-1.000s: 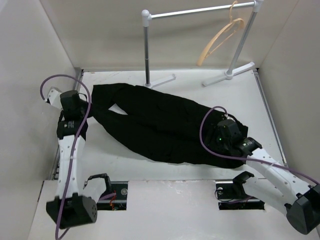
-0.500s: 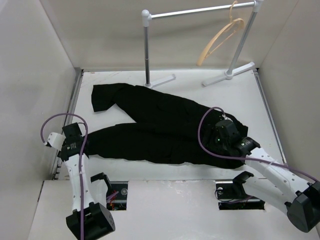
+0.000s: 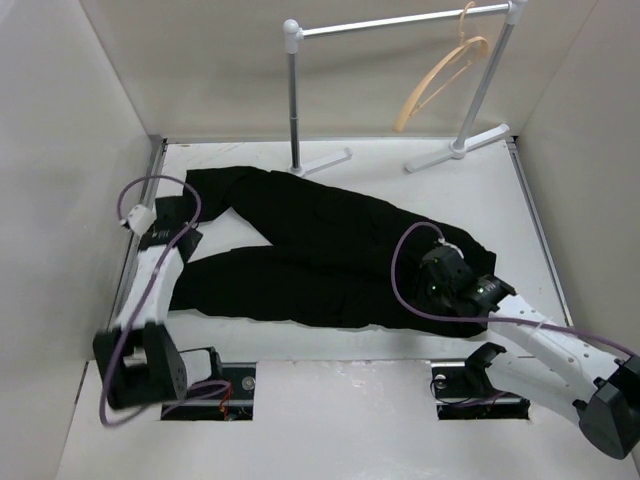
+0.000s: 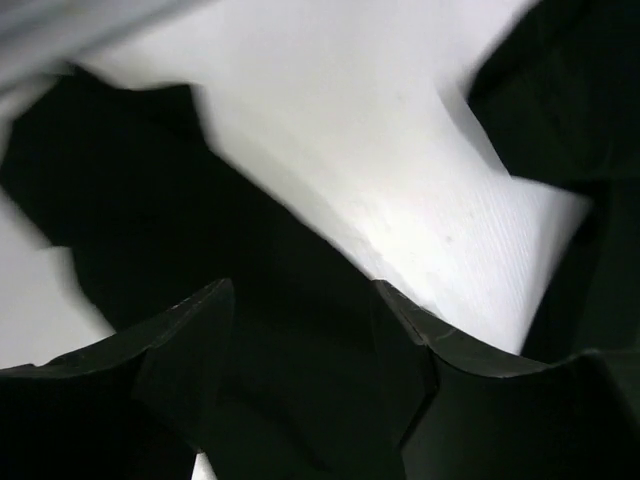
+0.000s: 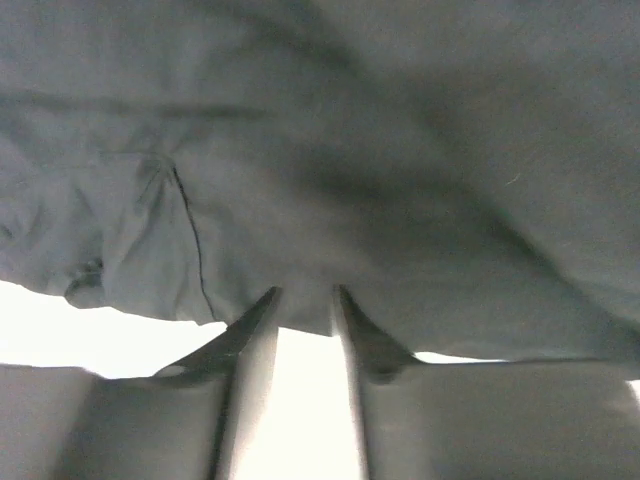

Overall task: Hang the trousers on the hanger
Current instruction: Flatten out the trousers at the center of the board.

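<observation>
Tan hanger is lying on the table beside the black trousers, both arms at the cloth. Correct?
No. The hanger hangs from the garment rail at the back, not lying on the table; the top external view shows it. The rest, including the trousers, is right.

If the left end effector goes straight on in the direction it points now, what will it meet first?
Most likely the trousers: black cloth fills the gap of the open left end effector and lies just ahead. The white table shows only beyond it. Depth is unclear.
</observation>
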Robot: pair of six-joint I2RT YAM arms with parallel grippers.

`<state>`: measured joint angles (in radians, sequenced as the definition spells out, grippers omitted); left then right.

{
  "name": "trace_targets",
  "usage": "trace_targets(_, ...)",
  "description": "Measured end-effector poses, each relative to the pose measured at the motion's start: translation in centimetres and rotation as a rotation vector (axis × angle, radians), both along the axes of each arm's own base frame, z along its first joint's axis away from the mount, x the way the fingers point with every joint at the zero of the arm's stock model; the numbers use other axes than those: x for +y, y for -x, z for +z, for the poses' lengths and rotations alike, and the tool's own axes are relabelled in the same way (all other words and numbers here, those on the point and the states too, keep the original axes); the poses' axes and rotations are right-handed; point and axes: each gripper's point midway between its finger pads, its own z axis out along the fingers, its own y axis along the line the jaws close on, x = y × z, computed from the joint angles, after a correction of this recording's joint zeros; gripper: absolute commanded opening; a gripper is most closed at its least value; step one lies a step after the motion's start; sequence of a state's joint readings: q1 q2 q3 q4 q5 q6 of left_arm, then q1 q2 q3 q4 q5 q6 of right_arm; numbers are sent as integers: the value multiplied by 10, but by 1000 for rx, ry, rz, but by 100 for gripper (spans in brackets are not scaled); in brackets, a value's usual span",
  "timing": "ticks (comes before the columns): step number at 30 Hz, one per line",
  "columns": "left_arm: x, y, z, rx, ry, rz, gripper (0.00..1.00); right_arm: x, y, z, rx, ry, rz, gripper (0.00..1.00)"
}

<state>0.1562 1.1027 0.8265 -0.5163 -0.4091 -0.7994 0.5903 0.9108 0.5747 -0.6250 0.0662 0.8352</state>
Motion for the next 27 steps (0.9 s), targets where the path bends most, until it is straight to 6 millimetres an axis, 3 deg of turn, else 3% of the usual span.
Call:
trace_targets(3, -19, -46, -37, 59, 88, -76, 53, 6, 8, -2, 16, -1, 13, 59)
trace_targets(7, -28, -91, -74, 82, 195, -90, 53, 4, 9, -2, 29, -4, -17, 65)
trace_targets(11, -24, -136, -88, 28, 258, -78, 53, -4, 1, 0, 21, -20, -84, 72)
trace_targets(15, -17, -168, -91, -49, 288, -56, 52, -25, -15, 4, 2, -31, -207, 76)
trace_targets(18, -12, -186, -93, -91, 308, -40, 43, -42, -23, 1, 4, -34, -296, 76)
trace_targets(22, -2, -211, -97, -138, 333, -24, 12, -61, -21, -19, 66, 0, -374, 73)
trace_targets(27, 19, -204, -100, -152, 339, 38, 2, -71, -19, -39, 137, 44, -406, 49)
